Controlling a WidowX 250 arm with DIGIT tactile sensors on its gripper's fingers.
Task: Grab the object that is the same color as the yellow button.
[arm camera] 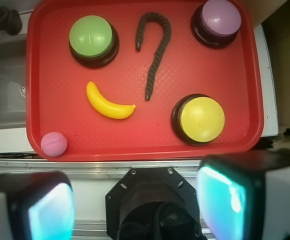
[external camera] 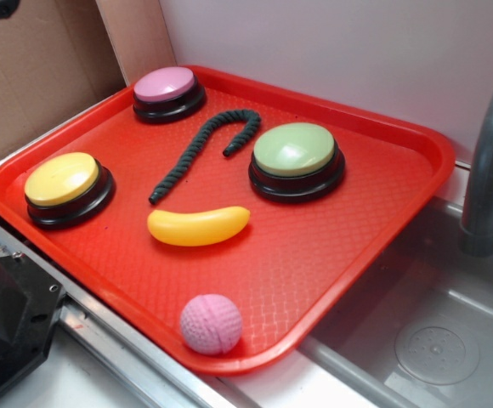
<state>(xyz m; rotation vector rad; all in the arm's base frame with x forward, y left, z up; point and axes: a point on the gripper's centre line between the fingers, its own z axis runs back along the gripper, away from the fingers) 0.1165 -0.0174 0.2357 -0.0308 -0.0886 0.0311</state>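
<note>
A glossy yellow toy banana [external camera: 199,226] [arm camera: 109,102] lies near the middle of the red tray [external camera: 314,255] [arm camera: 50,135]. The yellow button [external camera: 62,180] [arm camera: 201,119] on its black base stands at the tray's left side in the exterior view. My gripper [arm camera: 135,205] hovers high above the near edge of the tray, outside it, well away from the banana. Its two fingers [arm camera: 50,210] stand wide apart with nothing between them. The gripper itself does not show in the exterior view.
A green button [external camera: 296,153] [arm camera: 91,36], a pink button [external camera: 167,87] [arm camera: 220,17], a dark twisted rope [external camera: 200,149] [arm camera: 154,47] and a pink textured ball [external camera: 212,323] [arm camera: 54,144] share the tray. A sink [external camera: 425,331] with a grey faucet [external camera: 489,161] lies to the right. Cardboard [external camera: 34,68] stands behind.
</note>
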